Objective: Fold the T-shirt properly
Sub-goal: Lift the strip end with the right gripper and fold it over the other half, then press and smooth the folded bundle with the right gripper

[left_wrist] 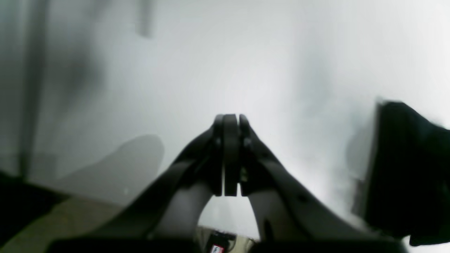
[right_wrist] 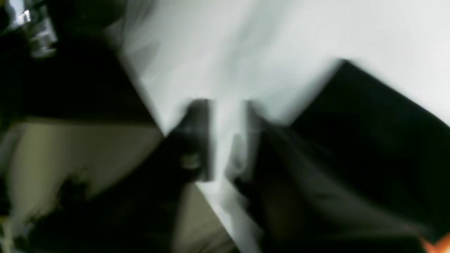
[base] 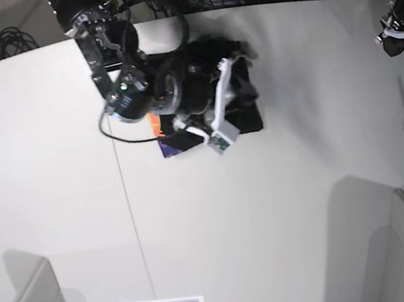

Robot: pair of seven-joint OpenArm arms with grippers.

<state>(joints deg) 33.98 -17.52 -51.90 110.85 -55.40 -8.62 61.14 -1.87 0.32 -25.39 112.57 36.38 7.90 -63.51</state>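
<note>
Base view shows the T-shirt (base: 246, 119) gathered into a compact black bundle near the far edge of the white table (base: 284, 207), with a sliver of its purple and orange print peeking out at the bundle's near corner. One arm hangs directly over it and hides most of the cloth, so how neat the folds are cannot be told.

Right wrist view is smeared by motion. The right gripper (right_wrist: 226, 140) shows a strip of bare table between its two fingers, with the black cloth just beside one of them — nothing appears to be held, though the blur leaves it uncertain how wide the jaws stand.

Left wrist view is clearer: the left gripper (left_wrist: 230, 154) has its fingers pressed together on nothing, above bare table, with a corner of black cloth off to the side.

Judging by the small bundle, folding looks nearly finished. The next move probably calls for lifting the arm clear — without snagging and dragging a layer open.
</note>
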